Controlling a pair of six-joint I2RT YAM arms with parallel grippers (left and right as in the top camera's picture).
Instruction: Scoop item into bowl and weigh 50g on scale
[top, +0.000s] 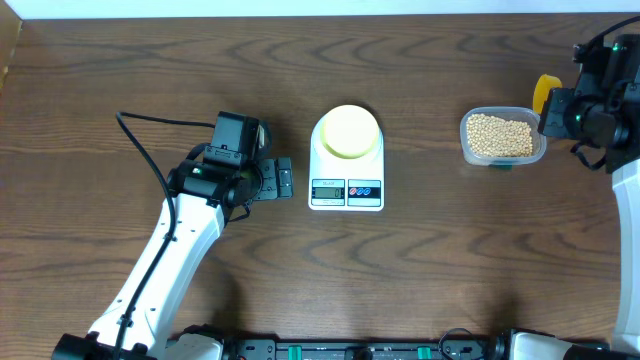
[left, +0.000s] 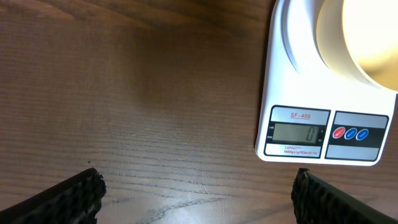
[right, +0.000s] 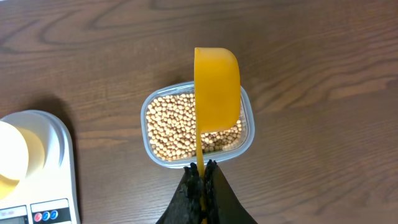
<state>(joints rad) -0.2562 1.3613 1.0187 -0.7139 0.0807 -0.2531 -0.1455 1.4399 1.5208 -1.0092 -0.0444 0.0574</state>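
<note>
Scooping is in hand: the right gripper (right: 202, 171), clamped on the handle of the scoop (right: 216, 90), holds it over the beans (right: 174, 127) in the tub (right: 249, 134) at right; it may be empty. Next: dip, then carry left to the bowl (top: 350, 130) on the scale (top: 346, 192). The left gripper (left: 199, 196) gapes, holding nothing.

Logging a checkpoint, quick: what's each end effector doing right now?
Left end effector: open, holding nothing.
Right end effector: closed, gripping the yellow scoop by its handle.

Open table (top: 420, 240) between scale (top: 345, 172) and tub (top: 464, 136), bowl (top: 348, 131) topping scale, scoop (right: 216, 87) held above tub.
</note>
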